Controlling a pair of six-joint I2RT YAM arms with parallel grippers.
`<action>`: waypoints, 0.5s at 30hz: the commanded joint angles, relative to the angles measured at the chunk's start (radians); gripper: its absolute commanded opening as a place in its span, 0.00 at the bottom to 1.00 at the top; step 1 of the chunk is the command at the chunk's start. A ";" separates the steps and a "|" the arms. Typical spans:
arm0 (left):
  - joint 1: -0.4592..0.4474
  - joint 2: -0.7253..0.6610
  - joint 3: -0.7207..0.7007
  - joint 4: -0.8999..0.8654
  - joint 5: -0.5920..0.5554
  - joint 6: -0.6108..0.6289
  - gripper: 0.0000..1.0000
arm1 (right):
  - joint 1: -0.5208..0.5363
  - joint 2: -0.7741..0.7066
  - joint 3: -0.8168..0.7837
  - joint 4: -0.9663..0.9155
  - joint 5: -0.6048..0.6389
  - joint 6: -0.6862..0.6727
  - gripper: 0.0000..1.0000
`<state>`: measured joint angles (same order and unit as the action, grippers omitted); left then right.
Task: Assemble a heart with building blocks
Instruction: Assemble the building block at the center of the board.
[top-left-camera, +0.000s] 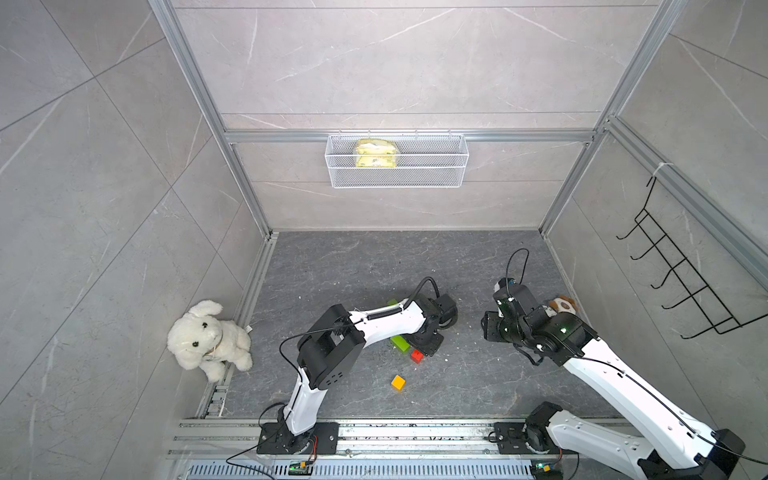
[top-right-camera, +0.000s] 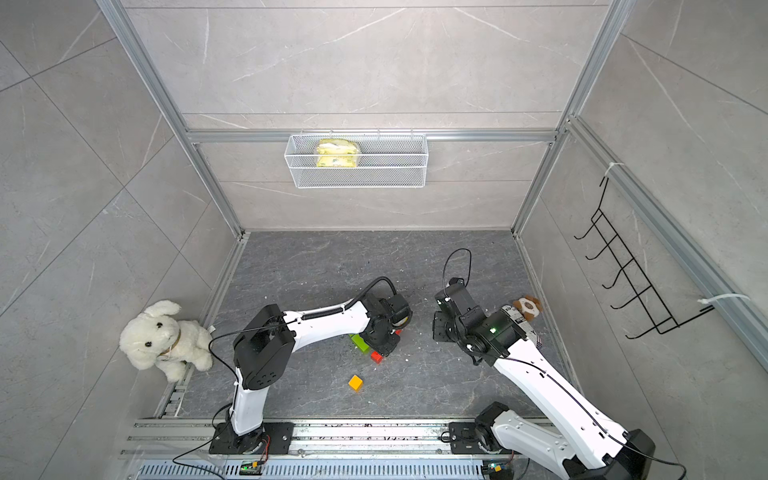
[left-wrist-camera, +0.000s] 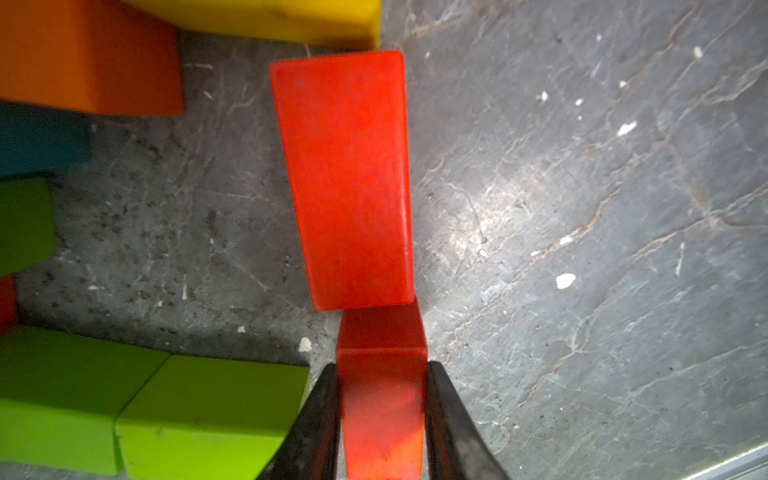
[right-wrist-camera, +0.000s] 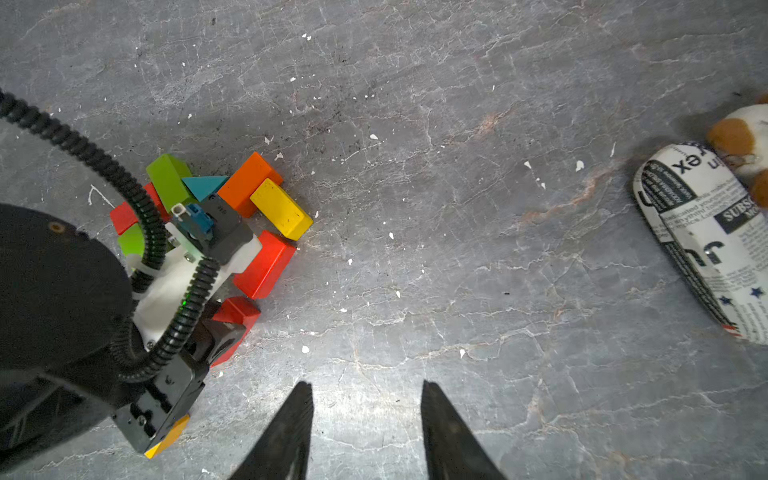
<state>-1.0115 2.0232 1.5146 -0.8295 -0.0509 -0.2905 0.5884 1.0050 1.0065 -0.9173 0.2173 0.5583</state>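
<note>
In the left wrist view my left gripper is shut on a small red block, one finger flat on each side. That block's far end touches a longer red oblong lying on the floor. Around them lie a yellow block, an orange block, a teal triangle and green blocks. The right wrist view shows these as a partial ring, half hidden by my left arm. A yellow-orange cube lies apart, nearer the front. My right gripper hangs open over bare floor.
A white plush dog sits in the left corner. A small brown plush with a newsprint roll lies by the right wall. On the back wall hangs a wire basket, and on the right wall a black hook rack.
</note>
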 joint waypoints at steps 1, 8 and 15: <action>0.009 0.011 0.030 -0.006 -0.007 0.033 0.30 | -0.004 -0.005 -0.003 -0.019 0.002 0.002 0.46; 0.025 0.020 0.042 -0.004 -0.006 0.051 0.30 | -0.006 0.000 -0.003 -0.013 -0.002 0.000 0.46; 0.026 0.035 0.068 -0.003 0.006 0.058 0.30 | -0.006 -0.002 -0.011 -0.010 -0.006 0.003 0.46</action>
<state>-0.9920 2.0392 1.5463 -0.8291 -0.0502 -0.2596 0.5884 1.0054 1.0065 -0.9169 0.2165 0.5583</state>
